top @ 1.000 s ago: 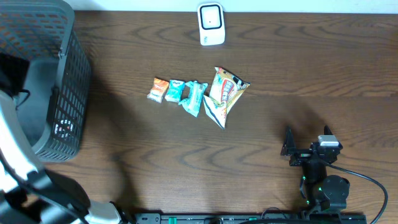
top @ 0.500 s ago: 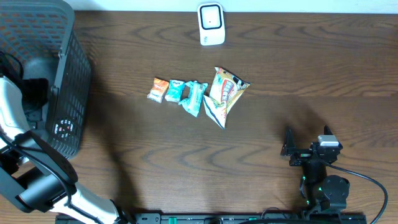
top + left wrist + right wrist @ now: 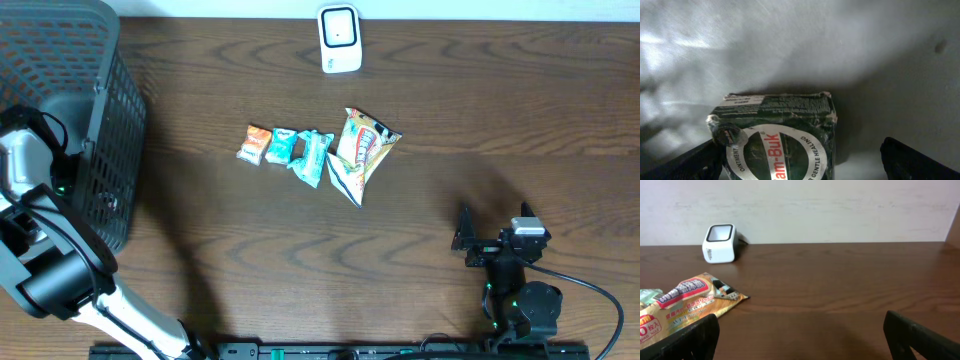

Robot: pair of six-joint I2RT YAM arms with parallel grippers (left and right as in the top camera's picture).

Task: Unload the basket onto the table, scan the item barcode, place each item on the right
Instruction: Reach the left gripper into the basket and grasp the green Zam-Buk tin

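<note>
While poised inside the mesh basket [image 3: 100,130] with the left gripper [image 3: 805,161] spread wide and empty, fingertips either side of the green Zam-Buk ointment box [image 3: 777,132] on the basket floor, looked to be at the pick-up step, no scan yet made. Called next, by judgement, for lowering, closing on the box's sides, lifting clear of the mesh and turning its barcode toward the white scanner [image 3: 339,38]. Further out: right gripper [image 3: 802,337] parked raised with jaws apart and empty, dark wooden table [image 3: 500,100], snack packets [image 3: 362,150] mid-table, scanner at the far edge, pale wall [image 3: 840,210] behind.
</note>
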